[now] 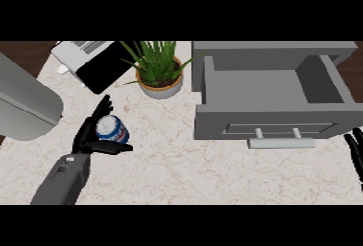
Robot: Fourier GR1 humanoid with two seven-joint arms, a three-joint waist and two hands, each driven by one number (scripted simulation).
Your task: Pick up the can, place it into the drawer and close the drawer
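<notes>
A blue can (112,129) with a silver top stands on the marble counter at the left. My left hand (92,132) is right at it, fingers stretched up along its left side and the thumb passing under its lower edge. The fingers look straight, not wrapped round the can. The grey drawer (273,86) is pulled out at the right, its inside bare, its handle (281,142) facing the near side. My right hand (355,151) shows only as fingers at the right edge, below the drawer front.
A potted green plant (160,72) stands between the can and the drawer. A white toaster (81,50) with a black panel (106,69) sits at the back left. A large grey rounded object (25,101) fills the left edge.
</notes>
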